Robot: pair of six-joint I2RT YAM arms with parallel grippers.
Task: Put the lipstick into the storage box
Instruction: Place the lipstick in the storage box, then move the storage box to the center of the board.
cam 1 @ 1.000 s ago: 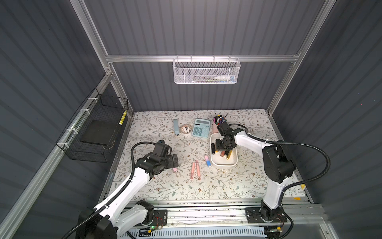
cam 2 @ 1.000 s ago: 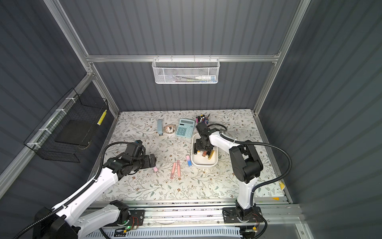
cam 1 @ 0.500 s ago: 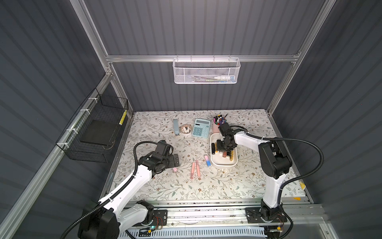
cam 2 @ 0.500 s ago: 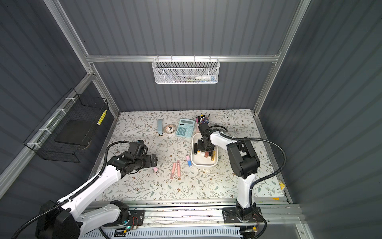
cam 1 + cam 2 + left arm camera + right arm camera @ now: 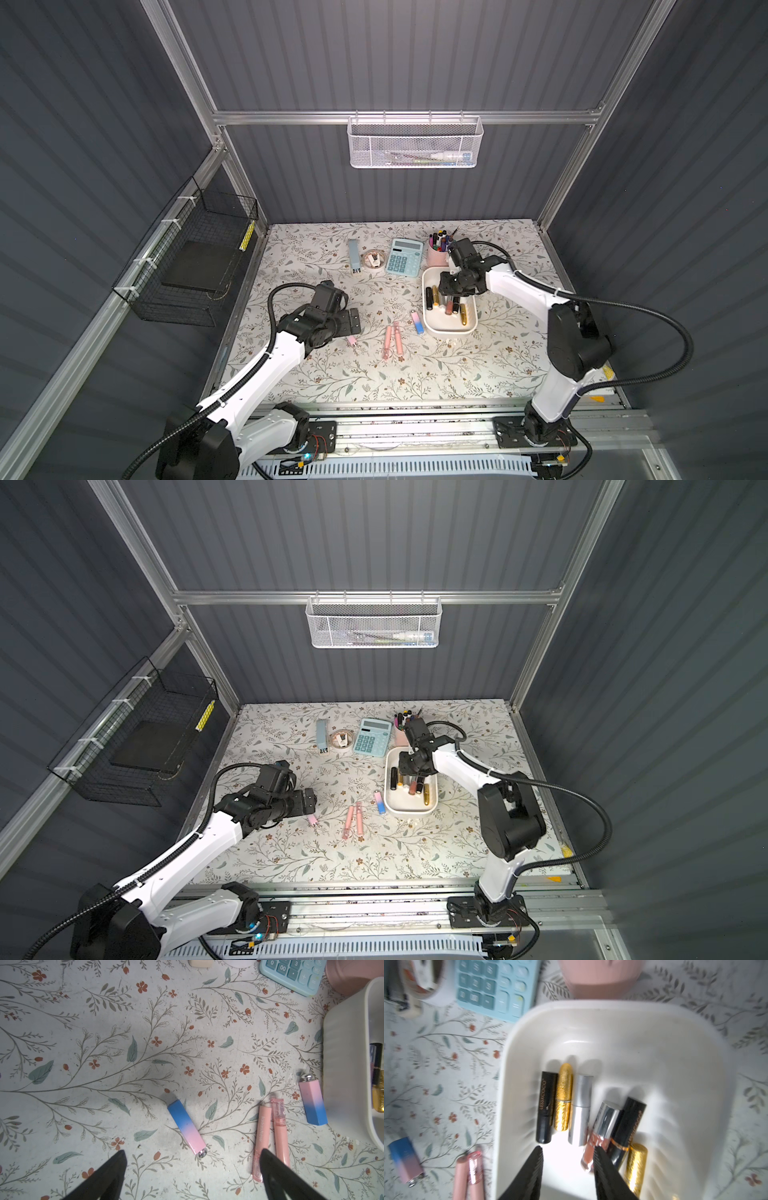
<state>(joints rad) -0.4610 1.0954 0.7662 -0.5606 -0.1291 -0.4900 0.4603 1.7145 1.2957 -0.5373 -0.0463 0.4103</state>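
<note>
So, in both top views the storage box [image 5: 451, 333] [image 5: 411, 811] is sitting right of centre on the floral table [image 5: 415, 374], on the near side of the pink pen cup [image 5: 436, 257] and by the light-blue calculator [image 5: 403, 262]. The right gripper [image 5: 453, 293] [image 5: 411, 771] is hanging over the box's far half, above a bunch of lipsticks [image 5: 449, 307] lying inside. The left gripper [image 5: 355, 321] [image 5: 309, 802] is hovering low over the table, well apart from the box, with a blue-pink lipstick [image 5: 351, 340] lying just beside it. A second blue-pink lipstick [image 5: 418, 322] is lying just beside the box's outer wall, and two pink tubes [image 5: 392, 338] are lying between those two.

Left wrist view: the left gripper [image 5: 192, 1152] is holding its fingers wide apart, gripping nothing. The blue-pink lipstick [image 5: 186, 1127] is lying flat just ahead of the gap, silver end toward the fingers. The pink tubes [image 5: 270, 1136] are lying side by side, touching. The second blue-pink lipstick [image 5: 312, 1102] is resting right at the wall of the storage box [image 5: 349, 1064].

Right wrist view, kinda blurry: the right gripper [image 5: 568, 1150] is pointing down into the storage box [image 5: 612, 1009], fingers partway apart, nothing between them. On the box floor a black lipstick [image 5: 547, 1107], gold lipstick [image 5: 563, 1097] and silver lipstick [image 5: 580, 1109] are lying side by side. A peach gloss tube [image 5: 600, 1132], a gold-banded black lipstick [image 5: 627, 1126] and a second gold lipstick [image 5: 635, 1165] are bunching together next to them. One finger is overlapping the peach gloss tube; can't tell if it's touching.
</note>
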